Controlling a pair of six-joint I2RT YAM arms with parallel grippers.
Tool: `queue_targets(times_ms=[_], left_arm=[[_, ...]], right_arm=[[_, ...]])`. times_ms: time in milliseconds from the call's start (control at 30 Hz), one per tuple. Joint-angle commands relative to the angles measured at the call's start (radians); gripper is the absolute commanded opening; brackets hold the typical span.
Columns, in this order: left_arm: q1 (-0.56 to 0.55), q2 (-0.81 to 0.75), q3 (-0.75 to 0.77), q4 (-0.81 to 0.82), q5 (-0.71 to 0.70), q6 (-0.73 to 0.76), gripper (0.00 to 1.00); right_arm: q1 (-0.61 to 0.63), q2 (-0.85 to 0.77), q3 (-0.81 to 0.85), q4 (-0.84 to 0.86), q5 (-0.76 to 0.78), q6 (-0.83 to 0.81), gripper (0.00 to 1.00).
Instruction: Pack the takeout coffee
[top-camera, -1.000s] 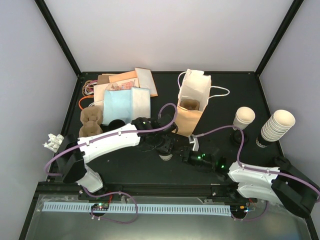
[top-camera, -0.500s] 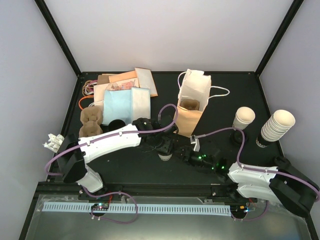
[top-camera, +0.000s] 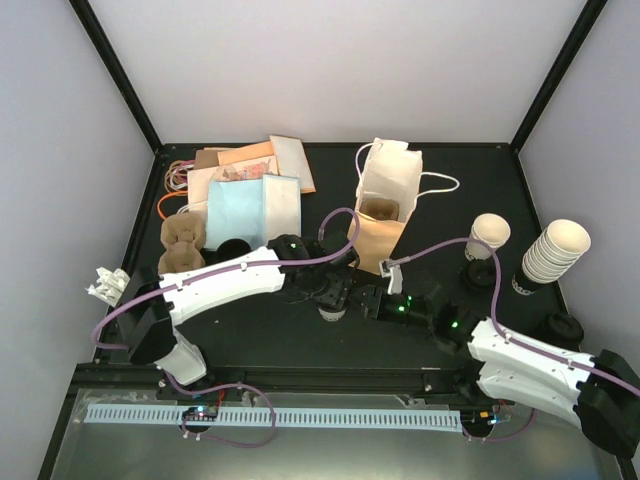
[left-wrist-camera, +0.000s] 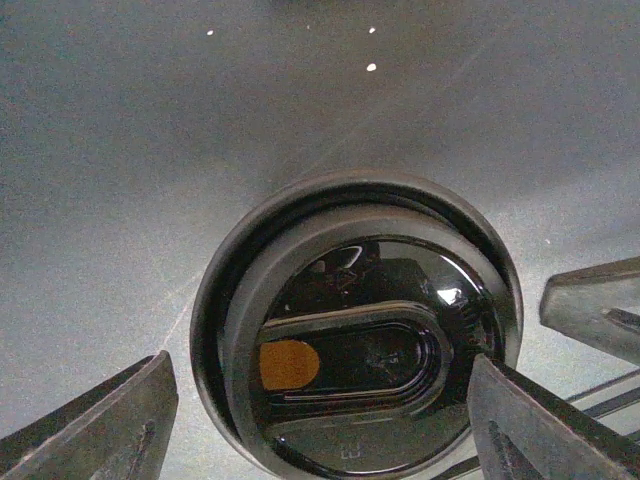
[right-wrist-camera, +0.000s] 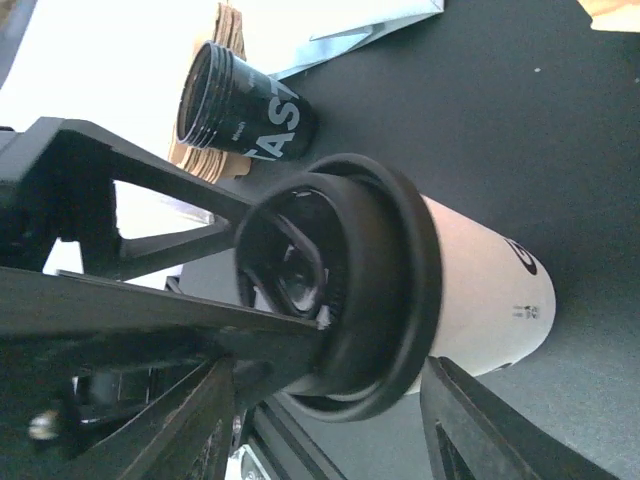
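Moved since earlier: right arm (top-camera: 520, 350) has swung its elbow outward, uncovering a loose black lid (top-camera: 558, 328) at the right; the cup has stayed put
Takeout coffee (top-camera: 332, 311): stands upright on the black table (top-camera: 250, 325), lid on, just in front of the paper bag (top-camera: 390, 180) and between both grippers
Left gripper (top-camera: 328, 294): over the cup, fingers spread wide either side of the lid, table showing between one finger and the rim
Right gripper (top-camera: 360, 302): fingers flank the lid from the side; whether they press on it cannot be told
Done: lid looks seated; cup sits near the bag
Left to do: by the look of it, a firm grasp, a lift, and lowering into the bag's open mouth
Cup make: smooth white paper wall, tapered, black print; glossy black plastic lid, round, raised rim, oval sip recess with an orange spot
Bag make: white paper, creased, cord handles, something brown inside
Nearby: stacked cream cups (top-camera: 555, 250), moulded pulp carrier (top-camera: 182, 245)
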Motion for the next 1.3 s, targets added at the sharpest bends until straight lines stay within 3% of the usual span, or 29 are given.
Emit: queue_targets(times_ms=[0, 200, 333, 467, 600, 767, 967, 1267], left_arm=[[-0.015, 0.03, 0.058, -0.054, 0.031, 0.022, 0.83], [-0.014, 0.015, 0.136, -0.09, 0.012, 0.039, 0.86], [-0.013, -0.065, 0.176, -0.121, -0.04, 0.052, 0.88], [-0.004, -0.173, 0.193, -0.148, -0.103, 0.064, 0.89], [0.033, -0.339, 0.131, -0.107, -0.194, 0.095, 0.91], [0.155, -0.549, -0.042, 0.036, -0.186, 0.2, 0.94], [0.29, -0.701, -0.127, 0.108, -0.144, 0.327, 0.97], [0.316, -0.77, -0.233, 0.166, -0.169, 0.417, 0.98]], right_arm=[[-0.008, -0.027, 0.117, -0.194, 0.023, -0.155, 0.55], [-0.007, -0.075, 0.205, -0.388, 0.083, -0.256, 0.59], [-0.008, -0.151, 0.268, -0.53, 0.194, -0.374, 0.64], [-0.007, -0.195, 0.333, -0.599, 0.203, -0.532, 0.67], [-0.008, -0.205, 0.413, -0.646, 0.115, -0.693, 0.81], [-0.003, -0.08, 0.571, -0.74, 0.029, -0.853, 1.0], [0.063, 0.175, 0.768, -0.86, 0.107, -0.955, 1.0], [0.146, 0.501, 0.998, -1.055, 0.26, -1.059, 1.0]])
